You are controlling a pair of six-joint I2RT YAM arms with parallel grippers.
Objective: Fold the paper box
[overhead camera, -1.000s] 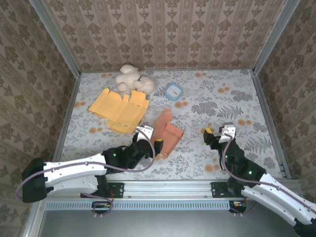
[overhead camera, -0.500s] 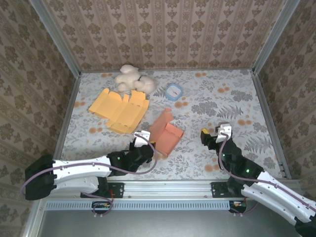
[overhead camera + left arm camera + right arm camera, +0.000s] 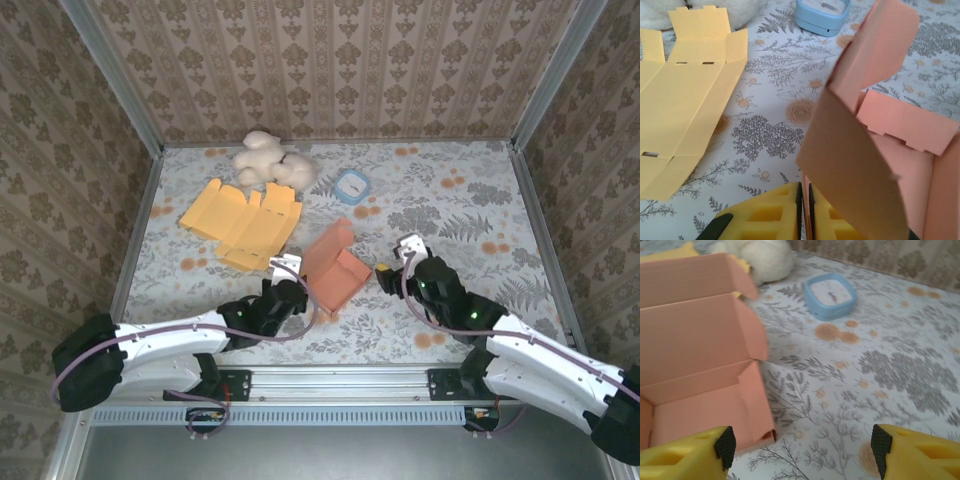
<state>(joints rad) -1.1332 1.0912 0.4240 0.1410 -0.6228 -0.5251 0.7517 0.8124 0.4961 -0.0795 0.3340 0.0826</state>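
The salmon paper box (image 3: 335, 268) stands half-formed in the middle of the table, its lid flap up and its inside open. My left gripper (image 3: 303, 289) is at the box's near-left wall. In the left wrist view the yellow fingers (image 3: 775, 212) are pressed together with a thin edge of the box (image 3: 875, 165) between them. My right gripper (image 3: 394, 258) sits just right of the box, jaws wide apart. In the right wrist view the box (image 3: 695, 365) lies ahead of the left fingertip, and nothing is between the fingertips (image 3: 725, 446) of the right gripper (image 3: 800, 447).
A flat yellow box blank (image 3: 245, 220) lies at the back left, a white plush toy (image 3: 270, 160) behind it. A small blue square clock (image 3: 352, 186) sits behind the box. Patterned walls and metal rails close in the table on three sides.
The left gripper's jaws have closed onto the box's near wall. My right arm has swung left from the open table up to the box's right side. The box has turned slightly.
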